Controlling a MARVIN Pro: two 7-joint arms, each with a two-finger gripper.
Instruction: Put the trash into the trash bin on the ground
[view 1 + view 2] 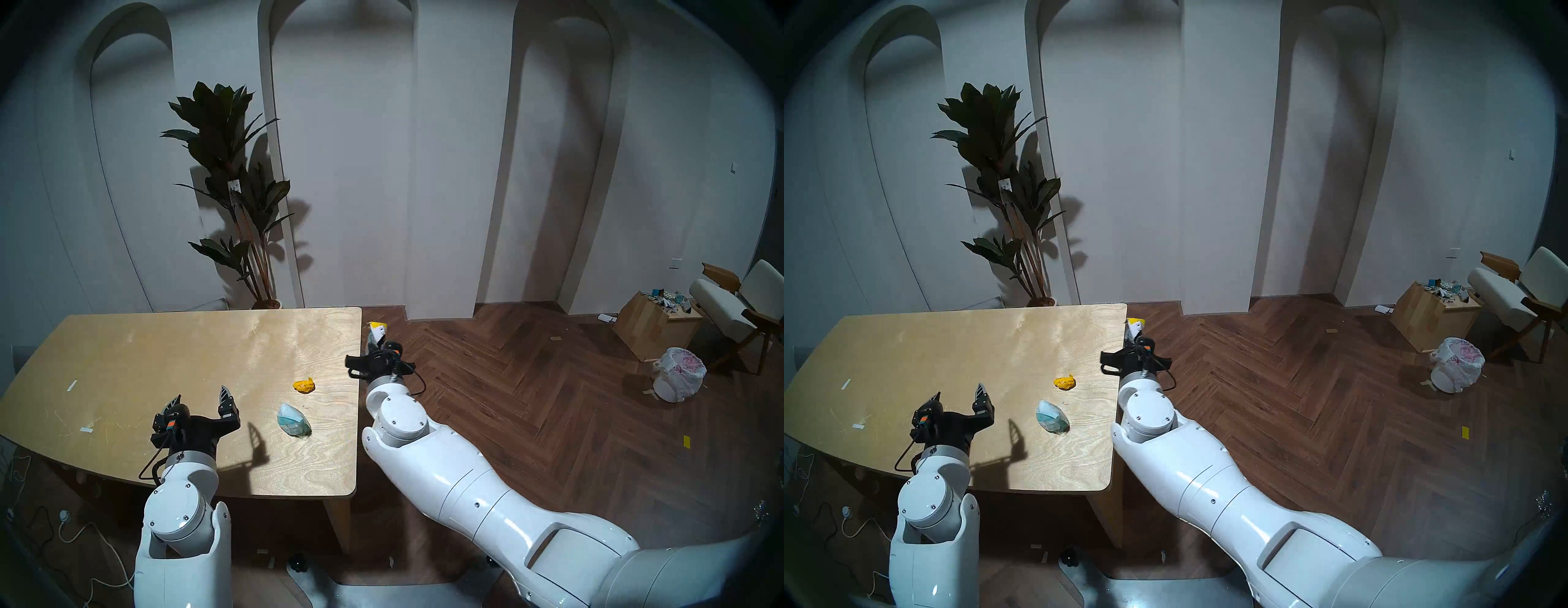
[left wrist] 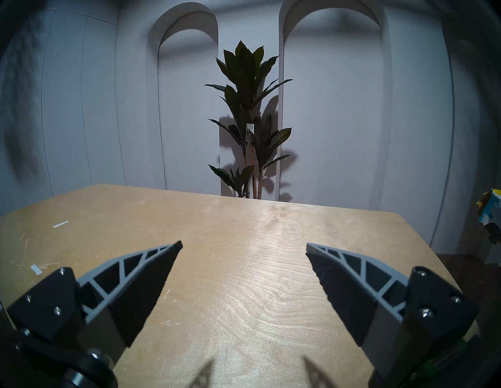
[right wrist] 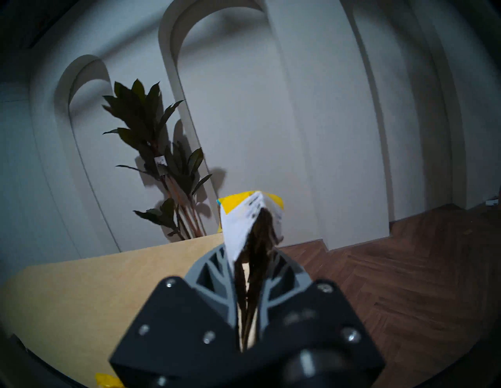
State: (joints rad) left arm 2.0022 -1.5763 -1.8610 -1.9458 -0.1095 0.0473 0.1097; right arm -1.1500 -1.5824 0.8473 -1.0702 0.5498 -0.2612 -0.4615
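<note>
Head view: carton [image 1: 377, 329] beyond table [image 1: 169, 339] edge

R gripper [image 1: 373, 342] clamps white-and-yellow carton [image 1: 377, 330] just past table's [image 1: 127, 361] right edge. L gripper [image 1: 201, 399] open over table. Yellow paper lump [image 1: 304, 385] & teal-and-white wrapper [image 1: 293, 419] lie near right edge.

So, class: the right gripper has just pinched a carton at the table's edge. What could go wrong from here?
1. The right gripper pinches only the lower part of the white-and-yellow carton; it could slip out and land on the floor.
2. No cream bin shows in any view, so the drop point is unconfirmed.
3. The yellow paper lump and the teal-and-white wrapper lie near the table edge; a passing arm might knock them off.
</note>
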